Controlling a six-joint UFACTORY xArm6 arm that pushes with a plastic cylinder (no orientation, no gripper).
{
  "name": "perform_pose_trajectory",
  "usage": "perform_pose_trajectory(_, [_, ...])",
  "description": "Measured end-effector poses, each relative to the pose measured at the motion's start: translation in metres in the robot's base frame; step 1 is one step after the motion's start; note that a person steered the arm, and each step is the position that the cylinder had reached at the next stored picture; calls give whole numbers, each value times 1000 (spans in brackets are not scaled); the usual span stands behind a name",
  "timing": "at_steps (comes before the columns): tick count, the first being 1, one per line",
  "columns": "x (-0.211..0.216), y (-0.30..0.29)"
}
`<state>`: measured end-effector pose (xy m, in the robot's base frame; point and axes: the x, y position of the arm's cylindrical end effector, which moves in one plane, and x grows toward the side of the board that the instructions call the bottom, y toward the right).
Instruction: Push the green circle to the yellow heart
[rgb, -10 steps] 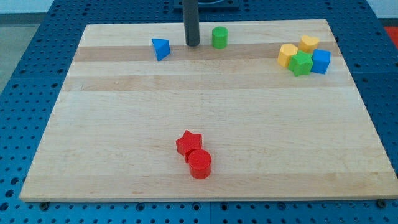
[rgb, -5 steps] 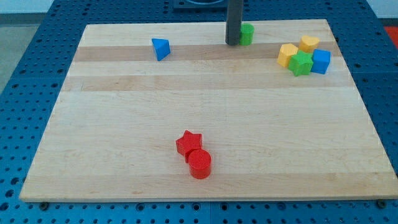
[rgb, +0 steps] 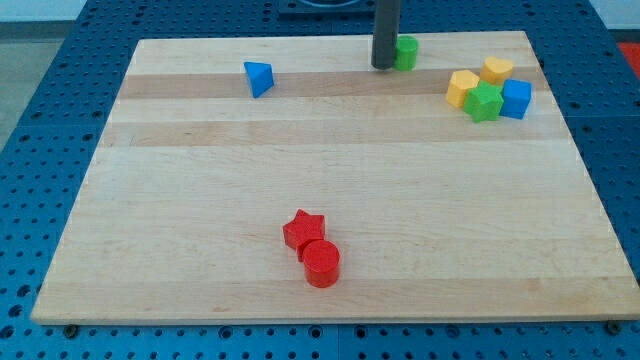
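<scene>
The green circle (rgb: 406, 52) stands near the view's top edge of the wooden board (rgb: 200, 200), right of centre. My tip (rgb: 384, 65) touches its left side. Two yellow blocks sit in a cluster at the view's upper right: one (rgb: 463, 88) on the cluster's left and one (rgb: 497, 70) at its top. I cannot tell which of them is the heart. The green circle is a short way to the left of that cluster.
A green star (rgb: 485, 102) and a blue block (rgb: 516, 98) sit in the same cluster as the yellow blocks. A blue triangle (rgb: 258, 77) lies at the upper left. A red star (rgb: 303, 230) and a red circle (rgb: 321, 263) touch near the bottom centre.
My tip moved to the right, met the green circle and pushed it right along the top of the board, toward the cluster. The other blocks have not moved.
</scene>
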<state>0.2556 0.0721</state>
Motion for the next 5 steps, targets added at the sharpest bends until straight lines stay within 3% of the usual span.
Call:
perform_pose_trajectory(2, [-25, -15])
perform_pose_trajectory(5, [-26, 35])
